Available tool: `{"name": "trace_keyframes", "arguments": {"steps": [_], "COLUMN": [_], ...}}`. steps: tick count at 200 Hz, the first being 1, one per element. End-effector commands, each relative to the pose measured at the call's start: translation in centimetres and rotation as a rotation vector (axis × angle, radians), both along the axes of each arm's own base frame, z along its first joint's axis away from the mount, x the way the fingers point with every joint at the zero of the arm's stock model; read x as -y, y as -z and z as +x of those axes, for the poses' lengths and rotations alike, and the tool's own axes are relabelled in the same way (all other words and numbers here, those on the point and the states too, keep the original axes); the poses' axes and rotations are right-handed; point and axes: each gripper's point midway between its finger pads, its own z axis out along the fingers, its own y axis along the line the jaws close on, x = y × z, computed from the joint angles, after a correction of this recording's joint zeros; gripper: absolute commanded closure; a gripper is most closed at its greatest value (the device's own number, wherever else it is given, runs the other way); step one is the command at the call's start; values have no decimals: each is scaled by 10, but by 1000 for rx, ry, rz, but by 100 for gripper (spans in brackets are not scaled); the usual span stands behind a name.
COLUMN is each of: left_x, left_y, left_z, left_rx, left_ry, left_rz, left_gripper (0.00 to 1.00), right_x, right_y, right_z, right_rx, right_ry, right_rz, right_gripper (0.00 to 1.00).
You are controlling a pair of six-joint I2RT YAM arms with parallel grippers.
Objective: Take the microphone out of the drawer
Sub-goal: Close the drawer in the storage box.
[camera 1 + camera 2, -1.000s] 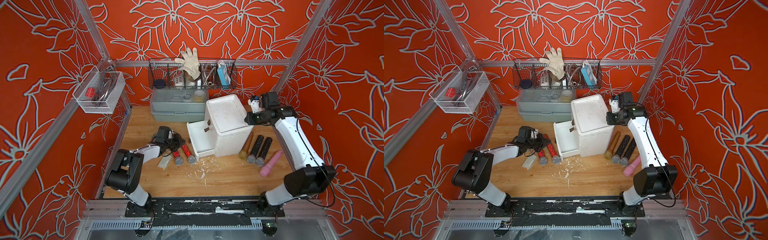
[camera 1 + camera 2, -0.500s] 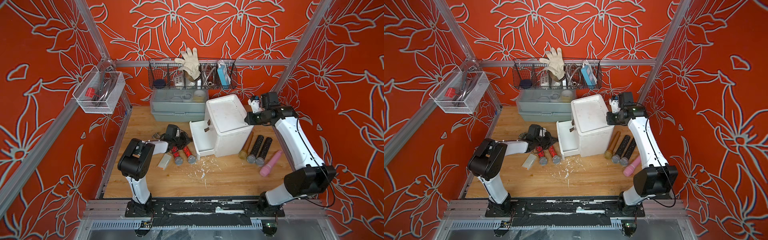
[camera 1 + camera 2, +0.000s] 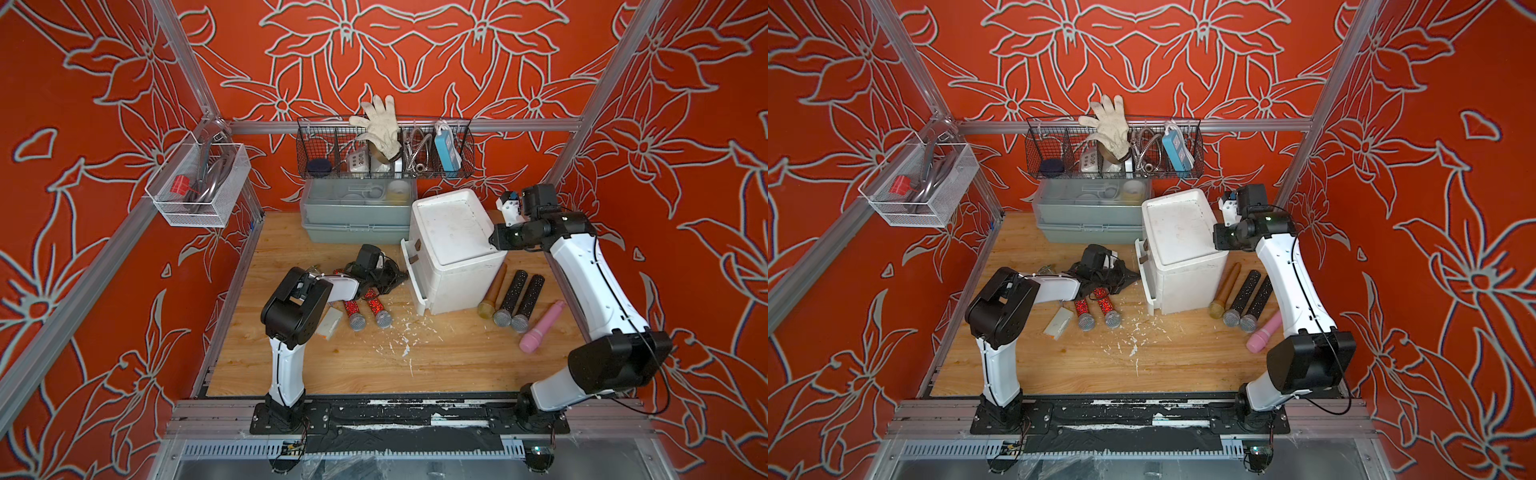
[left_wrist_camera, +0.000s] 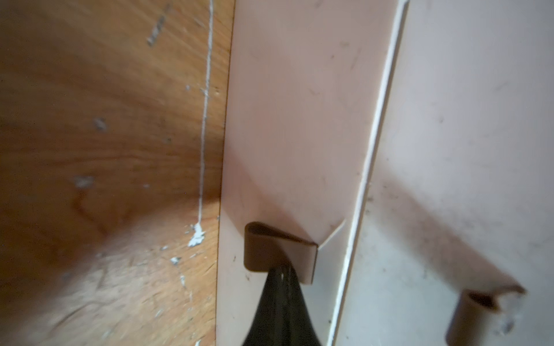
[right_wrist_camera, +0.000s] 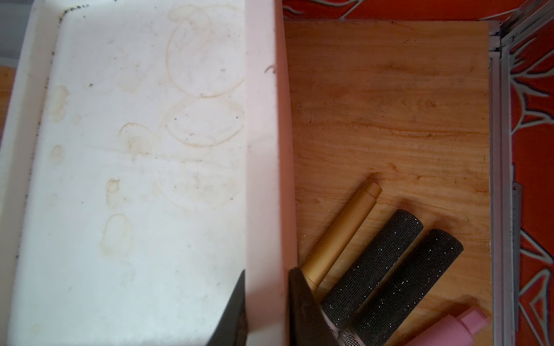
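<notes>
Six microphones on the wooden tabletop (image 3: 353, 365), none seen inside anything: two red glitter microphones (image 3: 374, 306) beside the left arm; one gold microphone (image 3: 493, 291), two black glitter microphones (image 3: 512, 297) and one pink microphone (image 3: 542, 326) beside the white plastic cabinet (image 3: 453, 224). Judges removal likely complete. White drawer (image 3: 413, 274) nearly closed, interior hidden. Two brown loop handles (image 4: 280, 254). Left pincer (image 4: 283, 275) clenched, tip at one handle. Right pincer (image 5: 266, 299) clamped on the cabinet's top rim.
</notes>
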Motion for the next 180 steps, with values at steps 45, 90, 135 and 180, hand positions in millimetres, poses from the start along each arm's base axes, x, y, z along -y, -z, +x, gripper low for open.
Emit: {"name": "trace_keyframes", "arguments": {"steps": [45, 90, 135, 180], "left_x": [41, 36, 8, -48], "left_y": [-15, -19, -37, -68], "left_z": [9, 3, -11, -39], "left_rx": [42, 61, 90, 146], "left_ry": [52, 54, 51, 37], "left_rz": [-48, -12, 66, 197], "left_gripper": [100, 97, 47, 32], "right_x": [-13, -14, -5, 28], "right_y": [10, 8, -10, -55], "right_z": [-2, 0, 5, 4], "right_rx": [-49, -45, 10, 130], "right_ry": [-16, -14, 45, 173], "right_rz": [91, 100, 80, -33], "right_gripper": [100, 98, 32, 23]}}
